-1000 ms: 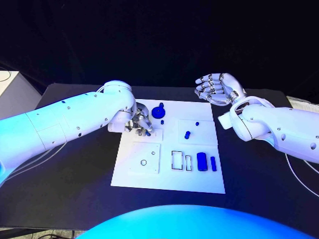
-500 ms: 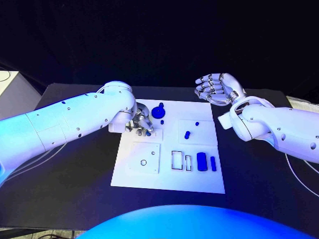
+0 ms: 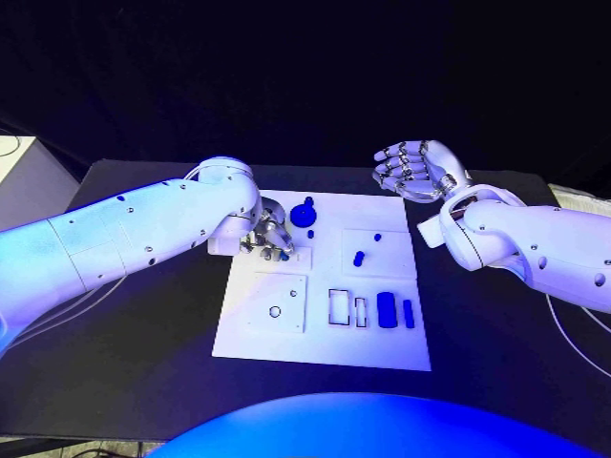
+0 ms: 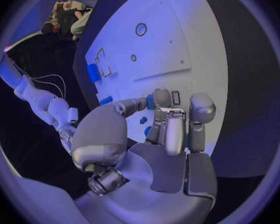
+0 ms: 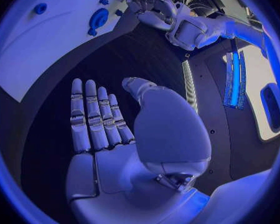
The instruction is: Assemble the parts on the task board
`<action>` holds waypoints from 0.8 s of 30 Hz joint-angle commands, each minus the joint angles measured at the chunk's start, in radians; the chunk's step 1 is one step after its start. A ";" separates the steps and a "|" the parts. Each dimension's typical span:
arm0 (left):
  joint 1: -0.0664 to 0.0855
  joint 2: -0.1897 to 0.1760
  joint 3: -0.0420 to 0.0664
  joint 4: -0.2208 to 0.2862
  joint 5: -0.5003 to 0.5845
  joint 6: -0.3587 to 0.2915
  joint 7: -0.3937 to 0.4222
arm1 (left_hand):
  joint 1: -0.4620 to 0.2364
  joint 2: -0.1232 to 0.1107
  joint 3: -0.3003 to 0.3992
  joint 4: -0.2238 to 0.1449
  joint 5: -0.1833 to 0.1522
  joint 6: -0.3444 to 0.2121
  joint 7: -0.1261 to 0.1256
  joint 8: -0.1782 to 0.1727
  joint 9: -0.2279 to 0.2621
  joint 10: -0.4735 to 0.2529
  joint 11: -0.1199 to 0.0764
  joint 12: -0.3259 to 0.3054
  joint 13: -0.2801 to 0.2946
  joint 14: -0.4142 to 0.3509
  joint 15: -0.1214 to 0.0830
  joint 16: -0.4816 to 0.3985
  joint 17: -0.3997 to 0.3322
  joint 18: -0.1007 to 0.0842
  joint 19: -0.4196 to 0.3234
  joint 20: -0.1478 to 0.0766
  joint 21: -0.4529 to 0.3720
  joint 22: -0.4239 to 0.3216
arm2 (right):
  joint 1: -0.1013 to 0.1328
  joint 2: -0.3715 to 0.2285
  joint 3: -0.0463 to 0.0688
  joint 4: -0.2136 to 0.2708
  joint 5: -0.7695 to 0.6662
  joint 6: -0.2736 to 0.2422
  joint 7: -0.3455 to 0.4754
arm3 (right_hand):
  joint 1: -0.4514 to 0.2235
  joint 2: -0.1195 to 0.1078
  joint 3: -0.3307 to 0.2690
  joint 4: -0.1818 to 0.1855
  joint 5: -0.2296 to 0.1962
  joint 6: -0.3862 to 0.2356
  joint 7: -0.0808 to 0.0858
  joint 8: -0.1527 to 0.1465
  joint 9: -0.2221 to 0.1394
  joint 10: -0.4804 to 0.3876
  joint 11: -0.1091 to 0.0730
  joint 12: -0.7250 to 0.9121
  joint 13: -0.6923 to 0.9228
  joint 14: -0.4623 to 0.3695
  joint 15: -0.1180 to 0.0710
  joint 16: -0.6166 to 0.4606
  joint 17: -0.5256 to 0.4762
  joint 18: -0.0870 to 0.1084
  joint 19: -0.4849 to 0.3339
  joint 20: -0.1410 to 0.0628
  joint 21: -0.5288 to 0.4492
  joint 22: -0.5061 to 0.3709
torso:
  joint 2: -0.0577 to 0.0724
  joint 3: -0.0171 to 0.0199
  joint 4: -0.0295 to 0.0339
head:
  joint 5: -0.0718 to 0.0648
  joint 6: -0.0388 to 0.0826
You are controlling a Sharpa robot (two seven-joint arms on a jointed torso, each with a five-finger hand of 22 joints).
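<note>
Parts lie scattered over the white task board [image 3: 320, 334] in the middle of the black table [image 3: 127, 363]. A large round blue piece [image 3: 305, 215] sits near the board's far edge, a small one [image 3: 358, 258] lies at mid-board, and two upright blue pieces [image 3: 386, 307] stand toward the near right beside rectangular cut-outs. The left hand [image 3: 267, 239] hovers over the board's far left corner, fingers curled over a small blue part [image 4: 150, 102] — whether it actually grips it, I cannot tell. The right hand [image 3: 413, 170] hangs above the table's far edge, released, fingers half curled, holding nothing.
</note>
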 commanded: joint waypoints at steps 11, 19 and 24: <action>-0.004 -0.012 0.001 0.014 0.005 0.024 0.010 | 0.003 0.011 0.268 -0.268 0.006 0.007 0.001 0.004 0.002 0.007 -0.004 0.005 0.003 0.067 -0.006 0.006 0.166 -0.020 0.007 -0.003 0.005 0.001 | -0.003 0.001 0.000 -0.001 -0.001 0.015 0.013 | -0.013 0.000 0.000 -0.006 0.004 0.009 0.059 -0.002 -0.002 0.006 0.004 -0.003 -0.002 0.001 0.007 -0.006 -0.002 0.012 -0.008 0.001 -0.002 -0.003 | 0.000 -0.0004 -0.0007 | 0.001 0.000; -0.003 -0.021 0.004 0.013 0.014 0.031 0.011 | 0.004 0.009 0.282 -0.285 -0.003 0.010 -0.001 0.001 0.002 0.008 -0.006 0.003 0.004 0.068 -0.008 0.007 0.168 -0.020 0.008 -0.005 0.009 0.004 | -0.004 0.001 0.000 -0.001 -0.002 0.015 0.012 | -0.014 0.000 0.000 -0.007 0.004 0.010 0.059 -0.002 -0.002 0.007 0.004 -0.004 -0.004 0.001 0.007 -0.007 -0.003 0.013 -0.008 0.001 -0.002 -0.006 | -0.001 0.0003 0.0001 | 0.001 0.000; -0.003 -0.024 0.005 0.010 0.033 0.040 0.009 | 0.003 0.009 0.284 -0.287 -0.005 0.011 -0.001 0.000 0.002 0.008 -0.006 0.003 0.003 0.069 -0.008 0.007 0.169 -0.020 0.009 -0.005 0.009 0.004 | -0.005 0.002 0.000 -0.002 -0.002 0.016 0.012 | -0.014 0.000 0.000 -0.007 0.004 0.010 0.059 -0.002 -0.002 0.007 0.004 -0.004 -0.004 0.001 0.007 -0.007 -0.003 0.013 -0.008 0.001 -0.002 -0.006 | -0.001 0.0006 0.0007 | 0.002 0.000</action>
